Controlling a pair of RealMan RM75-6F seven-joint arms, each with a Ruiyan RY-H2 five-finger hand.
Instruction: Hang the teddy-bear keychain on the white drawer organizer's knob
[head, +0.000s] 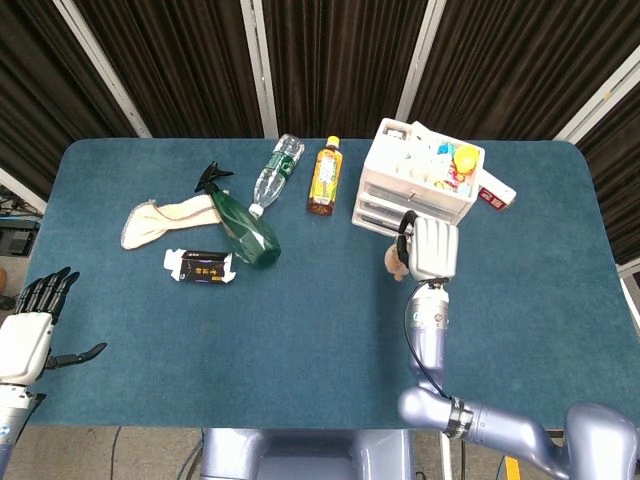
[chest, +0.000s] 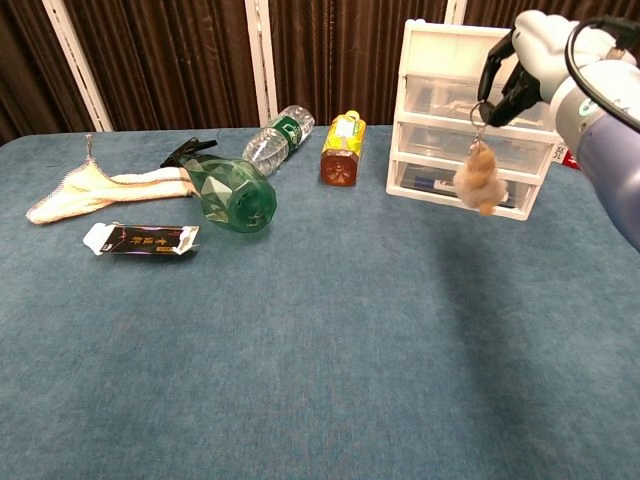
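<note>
My right hand (chest: 535, 55) (head: 432, 247) is raised in front of the white drawer organizer (chest: 440, 110) (head: 385, 185) and pinches the ring of the teddy-bear keychain. The small tan bear (chest: 479, 180) (head: 396, 259) dangles below the fingers, in front of the middle drawers. In the chest view the hand covers the top drawer's knob. My left hand (head: 30, 330) hangs off the table's near left edge with its fingers spread and nothing in it.
A green spray bottle (chest: 225, 190), a clear plastic bottle (chest: 275, 138) and an amber drink bottle (chest: 343, 147) lie left of the organizer. A cream cloth (chest: 95, 185) and a dark packet (chest: 140, 239) sit further left. A red-and-white box (head: 497, 193) lies beside the organizer's right side.
</note>
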